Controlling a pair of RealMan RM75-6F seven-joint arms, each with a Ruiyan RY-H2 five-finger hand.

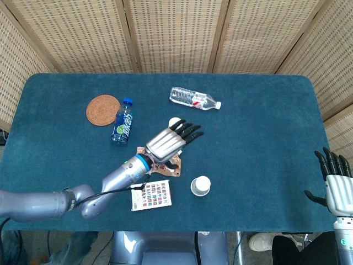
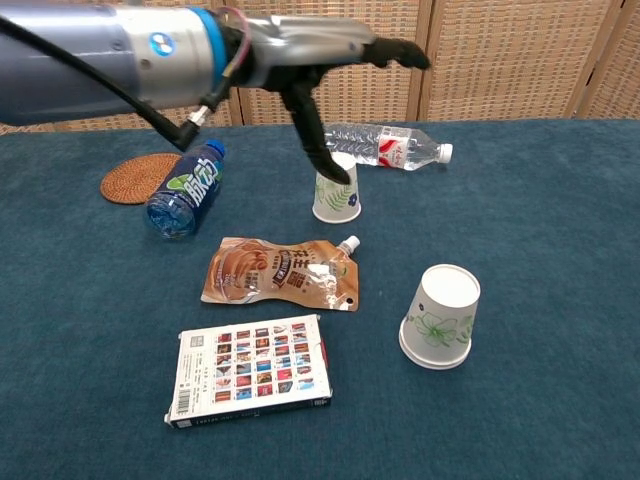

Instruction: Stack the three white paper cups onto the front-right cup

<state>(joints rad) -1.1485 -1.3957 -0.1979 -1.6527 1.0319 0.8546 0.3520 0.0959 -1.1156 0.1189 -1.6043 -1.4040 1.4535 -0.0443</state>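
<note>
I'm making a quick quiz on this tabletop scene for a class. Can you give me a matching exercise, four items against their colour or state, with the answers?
Items:
1. left hand
2. cup stack
3. clear bottle
4. coaster

States:
A. lying on its side, white cap
B. round, woven, brown
C. open, raised over the far cup
D. upside down, leaning, front right

Pairs: 1-C, 2-D, 3-A, 4-B

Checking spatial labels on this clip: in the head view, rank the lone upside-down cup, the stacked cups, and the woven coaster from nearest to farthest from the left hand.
1. Lone cup, right at the left hand's fingers.
2. Stacked cups, toward the front-right.
3. Woven coaster, back-left.
</note>
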